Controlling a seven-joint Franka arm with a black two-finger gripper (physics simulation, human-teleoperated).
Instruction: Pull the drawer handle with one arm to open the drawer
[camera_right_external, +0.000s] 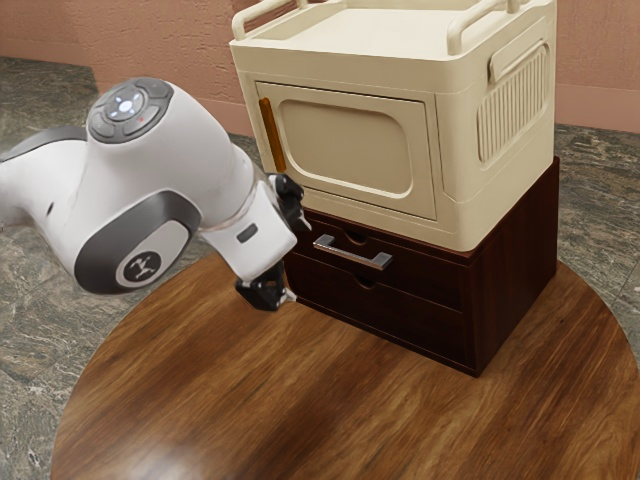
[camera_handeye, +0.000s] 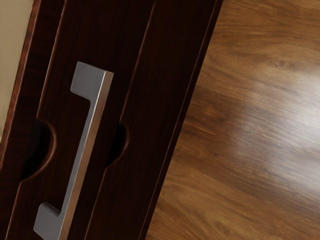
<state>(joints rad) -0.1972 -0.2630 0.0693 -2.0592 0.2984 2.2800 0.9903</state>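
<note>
A round table (camera_right_external: 300, 400) of brown wood is carrying one dark drawer cabinet (camera_right_external: 515, 270), which is standing upright directly on its shiny, streaked top.

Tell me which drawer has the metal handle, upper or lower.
The upper drawer, the one nearer the cream box. The handle is mounted on its front; the lower drawer has a notch but no handle.

Exterior view: the white Franka arm (camera_right_external: 190, 135) came in from the left, its wrist (camera_right_external: 130, 230) bent and dark-banded. Button pad (camera_right_external: 130, 108) glowed on top. The end effector (camera_right_external: 299, 261) was angled toward that view's lower right, its black fingers (camera_right_external: 264, 291) spread wide, one higher than the other there.
</note>
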